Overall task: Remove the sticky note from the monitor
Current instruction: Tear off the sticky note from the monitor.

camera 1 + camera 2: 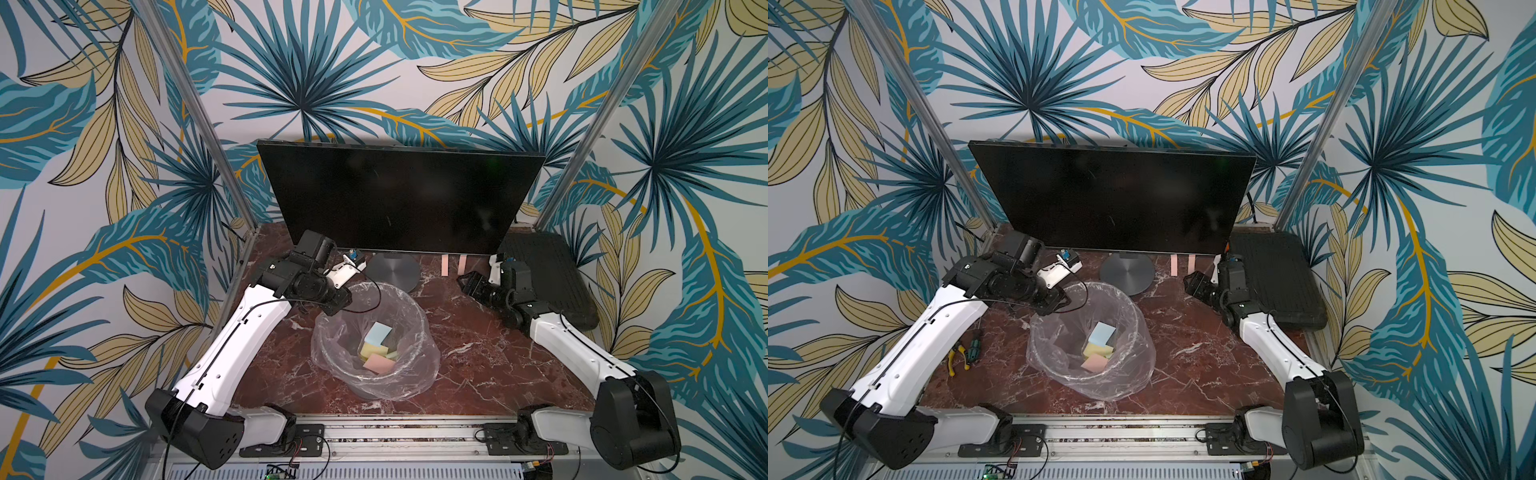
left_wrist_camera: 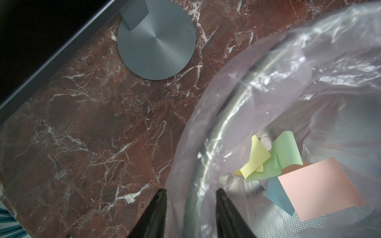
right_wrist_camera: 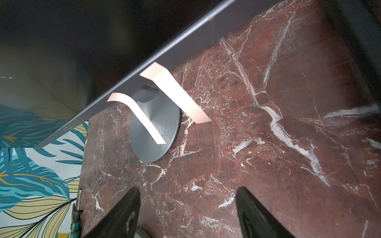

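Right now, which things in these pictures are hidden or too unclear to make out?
- Notes in the bin: lower ones covered by upper ones, both top views.
- Black ribbed case: part behind the right arm, both top views.
- Tools beside the left arm: too small to name, in a top view.

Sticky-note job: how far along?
Done: several coloured notes lie in the bin. In hand: nothing. The left tool hangs empty over the bin, and the right tool is open, facing the monitor's lower edge. Left: two pink notes stuck there, untouched.
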Robot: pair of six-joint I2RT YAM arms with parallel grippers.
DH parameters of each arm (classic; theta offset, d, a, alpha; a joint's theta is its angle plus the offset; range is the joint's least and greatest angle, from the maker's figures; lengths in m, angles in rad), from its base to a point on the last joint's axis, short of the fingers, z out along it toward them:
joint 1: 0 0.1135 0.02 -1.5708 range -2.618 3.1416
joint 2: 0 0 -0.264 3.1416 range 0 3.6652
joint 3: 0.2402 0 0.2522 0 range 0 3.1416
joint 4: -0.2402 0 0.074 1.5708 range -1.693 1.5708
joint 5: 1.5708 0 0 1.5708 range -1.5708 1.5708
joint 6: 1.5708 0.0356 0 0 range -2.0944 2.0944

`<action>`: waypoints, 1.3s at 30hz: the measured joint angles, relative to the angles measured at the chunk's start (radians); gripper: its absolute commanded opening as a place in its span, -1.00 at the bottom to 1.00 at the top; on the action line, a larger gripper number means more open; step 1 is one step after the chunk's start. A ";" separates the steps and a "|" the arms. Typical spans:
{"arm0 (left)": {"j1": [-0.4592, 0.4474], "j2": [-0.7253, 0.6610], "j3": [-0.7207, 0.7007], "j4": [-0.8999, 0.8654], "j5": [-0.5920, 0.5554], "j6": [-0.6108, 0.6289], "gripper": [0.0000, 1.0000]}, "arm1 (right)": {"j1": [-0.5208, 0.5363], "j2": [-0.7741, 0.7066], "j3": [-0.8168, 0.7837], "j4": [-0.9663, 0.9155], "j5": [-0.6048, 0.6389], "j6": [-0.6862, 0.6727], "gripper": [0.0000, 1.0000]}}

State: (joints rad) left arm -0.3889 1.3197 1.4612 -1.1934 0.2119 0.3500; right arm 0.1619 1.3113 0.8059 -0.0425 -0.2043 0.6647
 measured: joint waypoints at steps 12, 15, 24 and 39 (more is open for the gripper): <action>0.000 0.001 0.000 0.000 0.005 -0.002 -0.12 | 0.013 0.111 0.032 0.088 0.108 -0.102 0.44; 0.000 0.001 0.000 0.000 0.006 -0.002 -0.12 | 0.021 0.123 0.032 0.132 0.128 -0.124 0.44; 0.000 0.001 0.000 0.000 0.009 -0.002 -0.12 | 0.043 0.170 0.032 0.258 0.171 -0.184 0.42; 0.000 0.006 0.000 0.000 0.009 -0.002 -0.11 | 0.048 0.238 0.032 0.307 0.198 -0.213 0.26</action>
State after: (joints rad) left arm -0.3889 1.3262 1.4612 -1.1938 0.2207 0.3481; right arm 0.2104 1.5490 0.8379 0.2642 -0.0063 0.4515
